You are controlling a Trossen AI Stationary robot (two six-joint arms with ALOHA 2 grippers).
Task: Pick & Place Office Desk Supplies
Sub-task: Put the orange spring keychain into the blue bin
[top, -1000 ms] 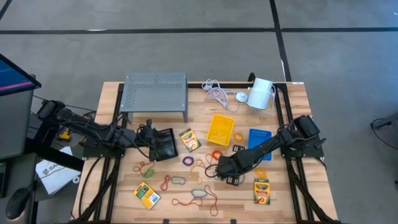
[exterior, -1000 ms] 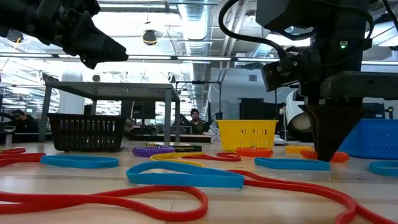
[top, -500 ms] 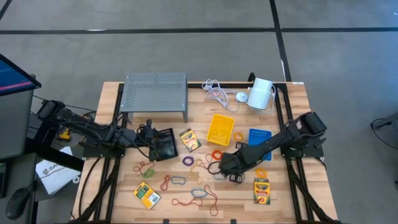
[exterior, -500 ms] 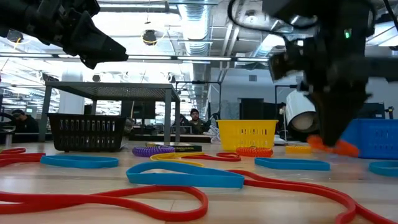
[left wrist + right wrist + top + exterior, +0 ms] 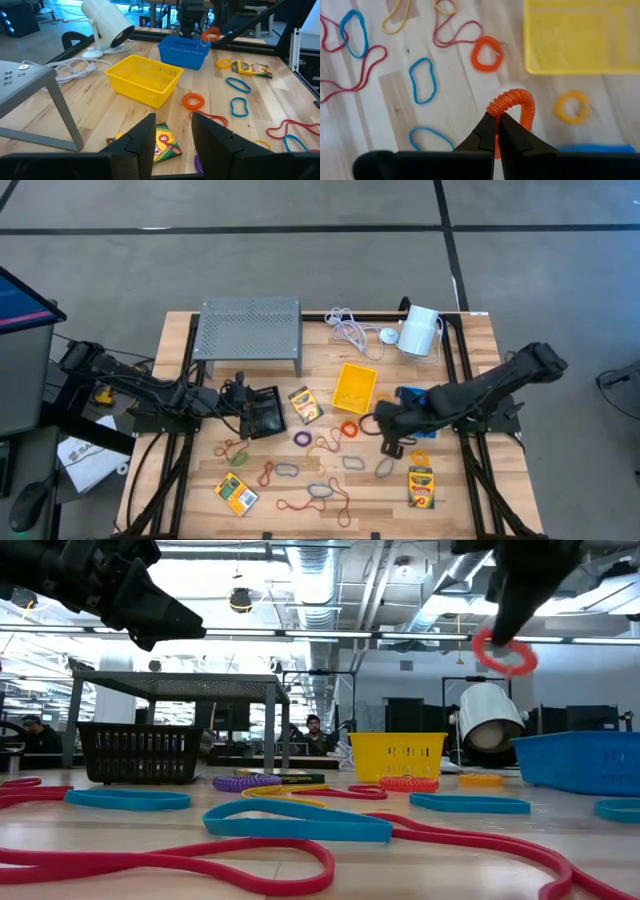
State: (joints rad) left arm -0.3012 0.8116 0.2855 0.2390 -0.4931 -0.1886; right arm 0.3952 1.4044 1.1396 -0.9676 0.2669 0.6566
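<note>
My right gripper is shut on an orange coiled rubber-band loop and hangs high above the table, close to the blue bin. The left wrist view shows that loop above the blue bin. The yellow bin stands left of the blue one. My left gripper stands open and holds nothing, by the black bin. Several coloured loops lie flat on the wood, among them another orange coil. Crayon boxes lie flat. My right gripper pinches one spot of the orange loop's ring between its two fingertips. The fingers come from above, slanting down. The loop hangs at the fingertips as an open ring, lifted clear of the table and of every bin.
A grey perforated stand stands at the far left. A white cable and a white cylinder lie at the far edge. Loose loops cover the near middle. People show in the room beyond the table.
My right gripper has risen steeply from the table and gone toward the right and far edges, nearing the blue bin. The orange coiled loop has come up with it, lifted clear of the wood. My left arm has kept still.
</note>
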